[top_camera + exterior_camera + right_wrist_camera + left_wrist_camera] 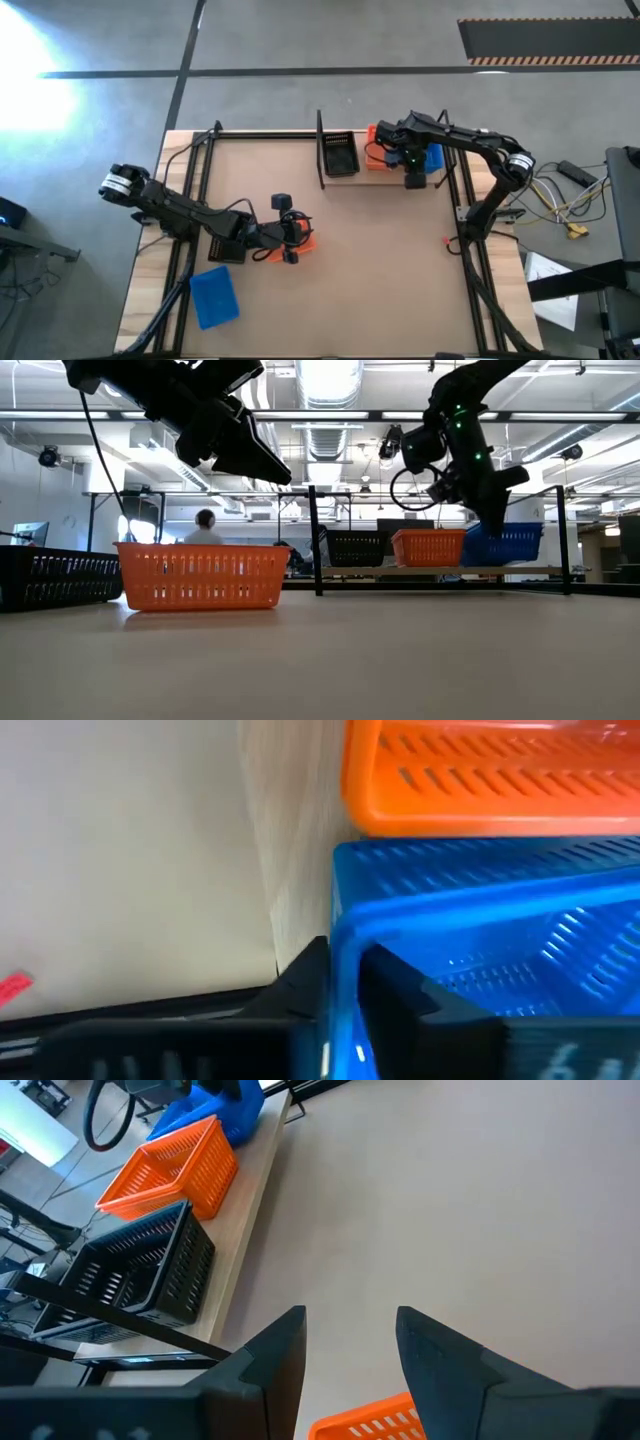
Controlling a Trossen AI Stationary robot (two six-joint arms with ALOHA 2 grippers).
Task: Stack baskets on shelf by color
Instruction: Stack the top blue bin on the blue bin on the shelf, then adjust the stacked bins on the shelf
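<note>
Light-wood shelf [345,175] at the far edge of the brown tabletop [380,260] carries three baskets side by side: a black basket [340,154], an orange basket [378,150] in the middle and a blue basket [430,158] at the right end. The right gripper [343,982] is at the blue basket, its two dark fingers [300,985] pinching the basket's near wall between them, one finger outside and one inside the rim, as the right wrist view shows. In the low view the right arm [465,450] reaches down from above onto that blue basket, which sits on the shelf touching the orange one.

The left gripper [350,1345] hovers over a second orange basket [295,238] standing on the tabletop left of centre, well apart from the shelf. Its fingers are spread apart and hold nothing; the orange rim shows just below them in the left wrist view, and in the low view the gripper hangs clear above the basket.

Another blue basket [213,297] lies near the front left of the table, close to the left arm [170,205]. A further black basket [55,577] sits at the left edge in the low view. A person [204,530] is seen in the room beyond the table
</note>
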